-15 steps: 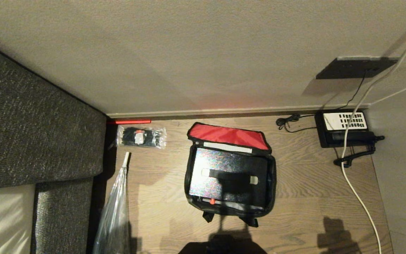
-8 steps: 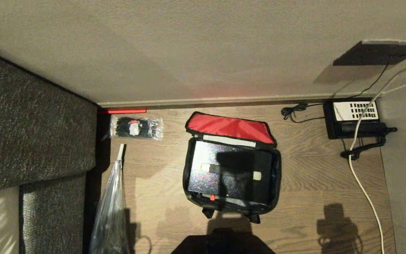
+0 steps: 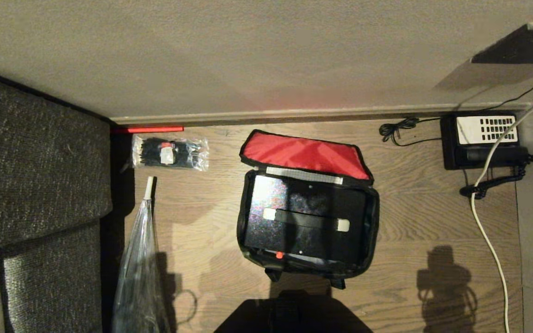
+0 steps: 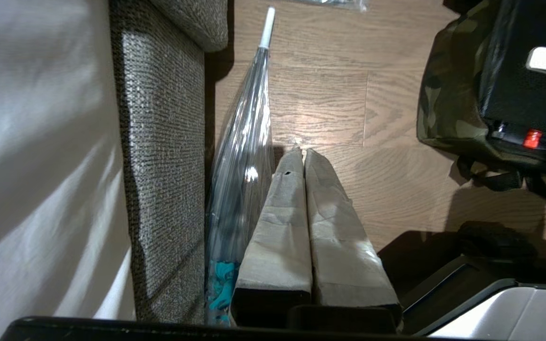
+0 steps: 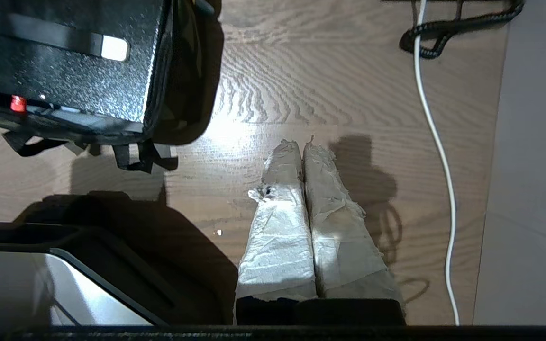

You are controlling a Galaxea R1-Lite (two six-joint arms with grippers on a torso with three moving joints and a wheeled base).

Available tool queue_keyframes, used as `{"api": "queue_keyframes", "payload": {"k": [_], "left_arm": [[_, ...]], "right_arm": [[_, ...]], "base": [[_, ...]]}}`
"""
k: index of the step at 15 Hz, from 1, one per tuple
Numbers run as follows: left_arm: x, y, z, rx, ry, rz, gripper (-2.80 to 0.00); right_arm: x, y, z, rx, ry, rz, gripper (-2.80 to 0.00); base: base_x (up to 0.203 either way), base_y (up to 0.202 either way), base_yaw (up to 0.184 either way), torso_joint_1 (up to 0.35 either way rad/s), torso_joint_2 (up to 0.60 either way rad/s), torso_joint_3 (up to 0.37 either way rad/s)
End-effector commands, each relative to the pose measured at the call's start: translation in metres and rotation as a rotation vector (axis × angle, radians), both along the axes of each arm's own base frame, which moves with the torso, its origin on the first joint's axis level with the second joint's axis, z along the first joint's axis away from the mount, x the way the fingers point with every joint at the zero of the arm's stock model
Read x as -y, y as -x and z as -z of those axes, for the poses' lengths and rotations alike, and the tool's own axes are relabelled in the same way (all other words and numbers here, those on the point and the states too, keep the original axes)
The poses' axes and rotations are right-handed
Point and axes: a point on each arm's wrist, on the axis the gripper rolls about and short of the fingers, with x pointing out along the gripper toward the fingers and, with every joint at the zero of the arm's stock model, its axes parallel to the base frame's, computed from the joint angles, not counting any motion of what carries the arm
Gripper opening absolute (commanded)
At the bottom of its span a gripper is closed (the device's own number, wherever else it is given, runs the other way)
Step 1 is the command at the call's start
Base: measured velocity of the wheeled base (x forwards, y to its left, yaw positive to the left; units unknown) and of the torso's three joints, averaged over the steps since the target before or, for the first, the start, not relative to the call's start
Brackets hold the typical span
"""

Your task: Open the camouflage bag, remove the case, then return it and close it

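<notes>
On the wooden floor, we are viewing the open camouflage bag cradling its glittery dark case; both tools, left tool and right tool, are hanging pressed together, empty.

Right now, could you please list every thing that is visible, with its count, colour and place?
camouflage bag: one, green-tan-black, red lid open, floor centre.
case: one, dark glittery, inside the bag.
packet of ties: one, clear with black ties, near the wall.
umbrella: one, clear, beside the sofa.
sofa: one, grey, left.
telephone: one, black with white keypad, right corner.
white cable: one, right floor.
left gripper: shut, above floor.
right gripper: shut, above floor.
</notes>
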Motion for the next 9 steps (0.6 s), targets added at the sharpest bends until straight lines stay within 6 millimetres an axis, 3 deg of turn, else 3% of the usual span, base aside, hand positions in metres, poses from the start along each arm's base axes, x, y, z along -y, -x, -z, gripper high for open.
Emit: {"api": "queue_keyframes", "payload": {"k": [1, 6, 7, 9], "left_arm": [[0.000, 0.000, 0.001, -0.003, -0.001, 0.001, -2.80], [0.000, 0.000, 0.001, -0.003, -0.007, 0.001, -2.80], [0.000, 0.000, 0.001, -0.003, -0.007, 0.001, -2.80], [0.000, 0.000, 0.001, -0.003, -0.007, 0.001, -2.80]], "right_arm": [[0.000, 0.000, 0.000, 0.003, 0.004, -0.003, -2.80], [0.000, 0.000, -0.002, 0.012, -0.004, 0.002, -2.80], [0.000, 0.002, -0.008, 0.034, -0.022, 0.010, -2.80], [0.000, 0.018, -0.042, 0.107, -0.058, 0.010, -2.80]], "base": [[0.000, 0.000, 0.000, 0.002, 0.00, -0.111], [0.000, 0.000, 0.000, 0.001, 0.00, -0.021], [0.000, 0.000, 0.000, 0.000, 0.00, 0.000], [0.000, 0.000, 0.000, 0.000, 0.00, 0.000]]}}
